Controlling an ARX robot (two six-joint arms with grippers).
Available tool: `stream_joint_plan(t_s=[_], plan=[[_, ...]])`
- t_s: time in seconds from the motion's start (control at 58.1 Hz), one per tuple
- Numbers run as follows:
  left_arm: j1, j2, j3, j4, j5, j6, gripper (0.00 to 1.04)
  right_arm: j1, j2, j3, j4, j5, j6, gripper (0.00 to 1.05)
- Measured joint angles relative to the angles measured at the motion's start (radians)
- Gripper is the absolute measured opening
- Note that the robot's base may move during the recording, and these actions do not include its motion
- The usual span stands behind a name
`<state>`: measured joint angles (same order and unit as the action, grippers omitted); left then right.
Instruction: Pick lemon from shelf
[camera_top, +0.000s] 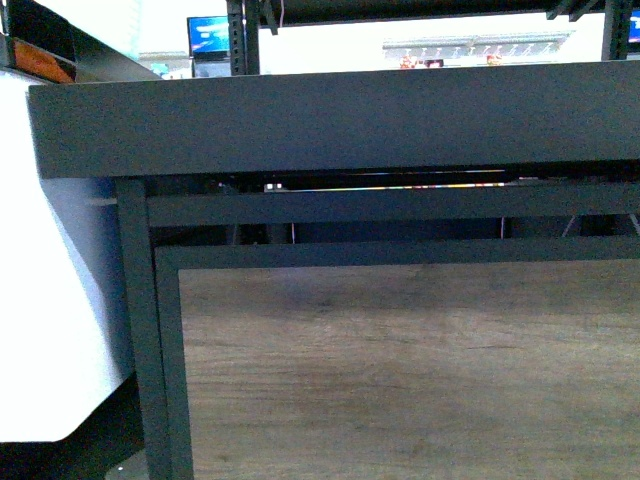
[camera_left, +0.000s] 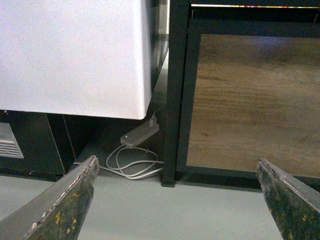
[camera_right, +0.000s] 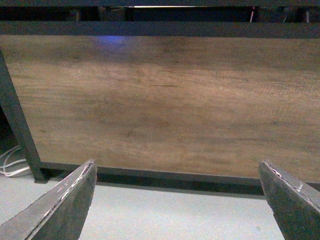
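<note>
The shelf panel (camera_right: 160, 100) stands ahead of the right pincer (camera_right: 176, 162); ahead of the left pincer (camera_left: 176, 160), a power strip (camera_left: 140, 134) lies between cabinet (camera_left: 75, 55) and post (camera_left: 177, 100).

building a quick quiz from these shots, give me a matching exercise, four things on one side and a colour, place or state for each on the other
Things
1. shelf front panel
2. cable
3. left gripper
4. shelf top tray

Descriptions
a. open, nothing between its fingers
b. brown wood grain
c. white, coiled on the floor by the black post
d. flat black band above the panel

Pairs: 1-b, 2-c, 3-a, 4-d
</note>
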<state>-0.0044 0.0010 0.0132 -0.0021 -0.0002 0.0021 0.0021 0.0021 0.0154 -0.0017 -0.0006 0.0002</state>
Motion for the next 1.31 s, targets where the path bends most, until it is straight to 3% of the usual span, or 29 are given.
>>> stream_joint_plan(t_s=[1.308], plan=[[0.000,0.000,0.000,0.000,0.000,0.000,0.97,0.000,0.000,0.000,0.000,0.000,0.000,0.97]])
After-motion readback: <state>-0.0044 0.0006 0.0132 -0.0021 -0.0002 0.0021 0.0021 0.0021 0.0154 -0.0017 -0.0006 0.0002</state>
